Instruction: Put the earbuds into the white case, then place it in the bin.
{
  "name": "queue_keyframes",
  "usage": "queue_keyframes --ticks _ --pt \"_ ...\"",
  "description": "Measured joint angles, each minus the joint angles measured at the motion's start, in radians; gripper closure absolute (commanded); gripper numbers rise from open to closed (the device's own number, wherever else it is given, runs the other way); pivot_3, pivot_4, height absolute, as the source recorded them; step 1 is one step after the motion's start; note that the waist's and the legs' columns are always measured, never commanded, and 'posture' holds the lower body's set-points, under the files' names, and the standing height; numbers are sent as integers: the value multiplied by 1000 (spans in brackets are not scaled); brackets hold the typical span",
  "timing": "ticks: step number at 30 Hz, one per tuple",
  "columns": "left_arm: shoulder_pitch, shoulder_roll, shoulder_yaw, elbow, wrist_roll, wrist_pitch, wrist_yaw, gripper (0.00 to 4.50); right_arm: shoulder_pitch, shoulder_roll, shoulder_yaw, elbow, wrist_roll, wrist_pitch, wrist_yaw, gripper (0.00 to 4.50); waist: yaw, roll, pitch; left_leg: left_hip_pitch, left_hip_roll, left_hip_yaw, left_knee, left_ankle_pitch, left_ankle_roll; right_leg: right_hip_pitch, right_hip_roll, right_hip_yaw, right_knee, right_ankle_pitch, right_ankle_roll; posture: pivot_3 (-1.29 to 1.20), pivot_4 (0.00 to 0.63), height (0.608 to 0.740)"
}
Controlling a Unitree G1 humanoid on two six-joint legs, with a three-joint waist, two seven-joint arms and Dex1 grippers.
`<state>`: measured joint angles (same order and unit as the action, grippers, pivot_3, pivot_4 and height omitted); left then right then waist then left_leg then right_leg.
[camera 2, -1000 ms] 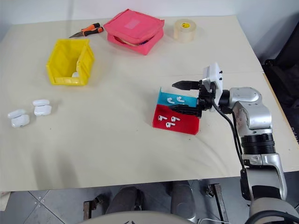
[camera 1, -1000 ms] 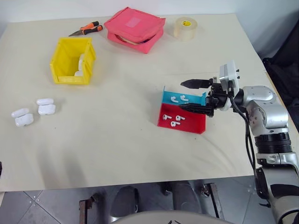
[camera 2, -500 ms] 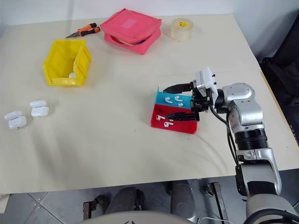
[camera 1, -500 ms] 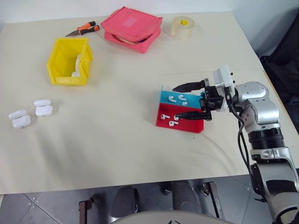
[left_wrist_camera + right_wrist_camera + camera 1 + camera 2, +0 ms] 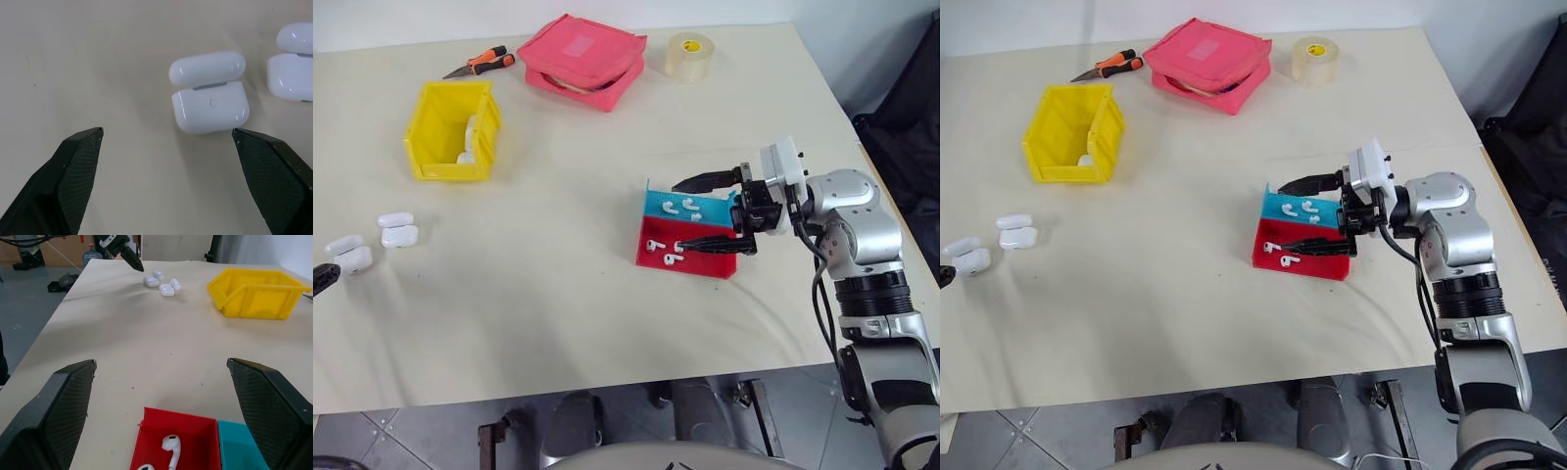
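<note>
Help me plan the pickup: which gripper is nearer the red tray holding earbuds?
Right. The right gripper hangs open directly over the red tray. The left gripper, also open, is far across the table beside the white cases.

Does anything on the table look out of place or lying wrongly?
Yes: the two white cases nearest the left gripper lie on the table with their lids open, and the blue tray leans up behind the red tray instead of lying flat.
</note>
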<state>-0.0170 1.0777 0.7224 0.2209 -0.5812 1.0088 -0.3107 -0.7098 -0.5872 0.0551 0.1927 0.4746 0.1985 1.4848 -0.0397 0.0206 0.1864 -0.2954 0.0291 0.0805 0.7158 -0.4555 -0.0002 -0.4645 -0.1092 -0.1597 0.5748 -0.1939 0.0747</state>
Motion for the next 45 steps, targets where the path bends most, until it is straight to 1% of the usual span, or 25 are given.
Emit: queue_keyframes --ticks 2,7,14,19,25,29,33,40,45 --pt "-55 3 -36 33 18 8 -1 16 0 -1 0 -2 0 1 -2 0 0 0 0 5 0 1 0 0 0 0 0 0 0 0 0 0 150 740" --pt "-132 4 -119 94 56 54 -16 16 0 -3 0 -2 -1 1 -2 0 -10 0 0 7 0 3 -1 0 0 0 0 1 1 0 0 0 150 740" --pt "-252 -1 -162 171 113 102 4 16 1 -14 0 -2 -2 2 -2 0 -18 0 0 9 0 5 -1 0 0 0 0 1 3 -1 -1 0 150 740" --pt "-312 -33 -192 219 140 110 23 16 0 -21 1 -1 -5 3 -2 0 -17 -1 0 10 0 7 -1 0 0 0 0 1 4 -1 -1 0 150 740" --pt "-328 -55 -174 214 156 138 68 16 0 -27 1 -1 -9 3 -2 0 -17 -1 0 12 0 9 -1 0 0 0 -1 1 6 -1 -2 0 150 740" --pt "-318 -73 -124 145 159 200 113 16 1 -36 1 -1 -13 3 -2 0 -16 -1 0 12 0 9 -1 0 0 0 -1 1 6 -1 -2 0 150 740" --pt "-314 -112 -70 69 161 270 158 16 1 -37 1 0 -14 4 -2 0 -15 -1 0 12 0 9 -1 0 0 0 -2 1 7 -1 -2 0 150 740" --pt "-388 -194 -9 61 211 351 266 16 1 -37 6 14 -23 1 3 0 -11 -1 0 13 0 9 -1 0 0 0 -2 2 8 -1 -2 0 150 740" --pt "-430 -231 10 71 244 330 303 16 1 -36 6 17 -23 1 5 0 -8 -2 -1 13 -1 9 0 0 0 0 -2 2 9 -1 -2 0 150 740"
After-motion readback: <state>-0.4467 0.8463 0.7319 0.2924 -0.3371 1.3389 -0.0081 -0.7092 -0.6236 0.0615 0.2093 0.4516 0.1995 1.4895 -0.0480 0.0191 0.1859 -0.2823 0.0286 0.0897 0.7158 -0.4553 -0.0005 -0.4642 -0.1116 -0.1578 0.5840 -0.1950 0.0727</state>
